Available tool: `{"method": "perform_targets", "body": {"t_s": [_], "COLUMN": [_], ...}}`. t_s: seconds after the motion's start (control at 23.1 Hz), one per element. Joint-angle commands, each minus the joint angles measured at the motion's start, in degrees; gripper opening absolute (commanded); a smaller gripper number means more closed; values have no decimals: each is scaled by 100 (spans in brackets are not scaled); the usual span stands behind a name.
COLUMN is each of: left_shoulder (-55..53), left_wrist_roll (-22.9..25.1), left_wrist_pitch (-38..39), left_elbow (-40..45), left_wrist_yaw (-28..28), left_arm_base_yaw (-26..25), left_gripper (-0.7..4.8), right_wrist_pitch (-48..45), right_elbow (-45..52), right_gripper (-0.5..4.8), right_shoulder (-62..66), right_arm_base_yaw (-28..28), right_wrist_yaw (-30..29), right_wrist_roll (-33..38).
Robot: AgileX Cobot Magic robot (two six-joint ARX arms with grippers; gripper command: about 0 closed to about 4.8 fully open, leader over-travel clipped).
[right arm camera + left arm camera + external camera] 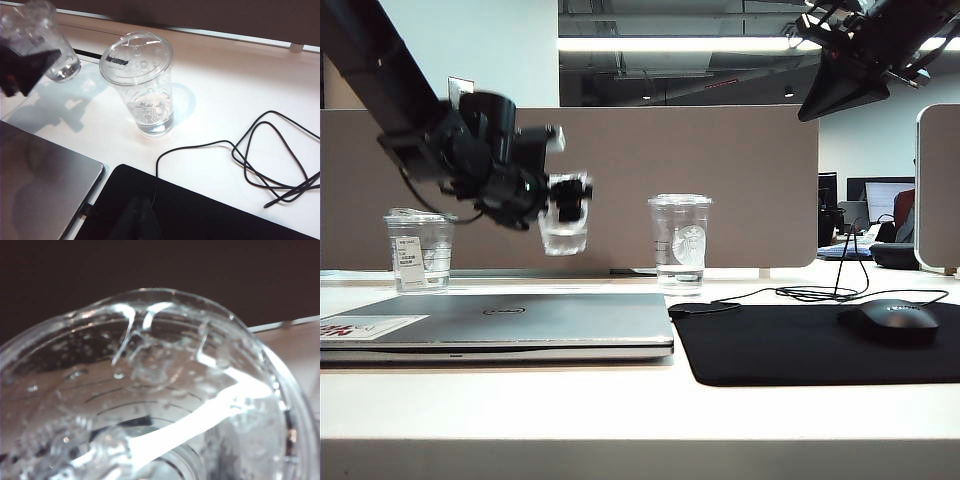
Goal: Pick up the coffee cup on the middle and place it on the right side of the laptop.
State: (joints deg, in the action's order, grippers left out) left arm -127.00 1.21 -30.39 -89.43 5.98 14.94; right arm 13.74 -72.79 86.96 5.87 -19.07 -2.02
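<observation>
The coffee cup (pixel 563 228), short, clear and lidded, hangs in the air above the far edge of the laptop (pixel 520 318). My left gripper (pixel 566 204) is shut on it from the left, holding it slightly tilted. The cup's lid and wall (pixel 150 390) fill the left wrist view and hide the fingers there. The right wrist view also takes in the lifted cup (pixel 56 49), with a dark left finger (pixel 20 70) against it, and a corner of the laptop (pixel 35 185). My right gripper (pixel 848 62) hangs high at the right; its fingertips (pixel 142 220) sit together, empty.
A taller clear cup with a round logo (pixel 680 240) (pixel 142 85) stands right of the held cup. A cup with a white label (pixel 418 250) stands at the far left. Right of the laptop lie a black mouse pad (pixel 820 345), a mouse (pixel 888 322) and a looped cable (pixel 270 165).
</observation>
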Motion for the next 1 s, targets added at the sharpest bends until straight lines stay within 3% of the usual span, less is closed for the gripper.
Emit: {"method": "perform_targets", "body": {"t_s": [0.04, 0.3, 0.56, 0.65, 0.82, 1.0], "left_shoulder": [492, 1014, 1650, 1733, 1823, 1834], "left_wrist_roll": [-61, -76, -214, -214, -63, 411], "left_wrist_pitch": [529, 946, 2026, 2269, 2559, 2516], "left_elbow": [-37, -31, -11, 9, 109, 299], "left_wrist_yaw": [752, 1655, 3606, 3941, 4087, 3565], "left_arm_base_yaw": [24, 66, 208, 229, 621, 1241], "left_gripper": [308, 307, 308, 307, 307, 307], "right_wrist_pitch": [-59, -42, -20, 50, 214, 470], "right_elbow": [-39, -39, -39, -39, -37, -37], "right_gripper": [-5, -5, -5, -5, -5, -5], "right_shoulder": [-85, -199, -470, -570, -848, -1071], "right_arm_base_yaw": [4, 4, 4, 4, 0, 2], "right_wrist_yaw": [2, 2, 4, 9, 365, 782], "right_wrist_roll": [-17, -20, -76, -232, -413, -737]}}
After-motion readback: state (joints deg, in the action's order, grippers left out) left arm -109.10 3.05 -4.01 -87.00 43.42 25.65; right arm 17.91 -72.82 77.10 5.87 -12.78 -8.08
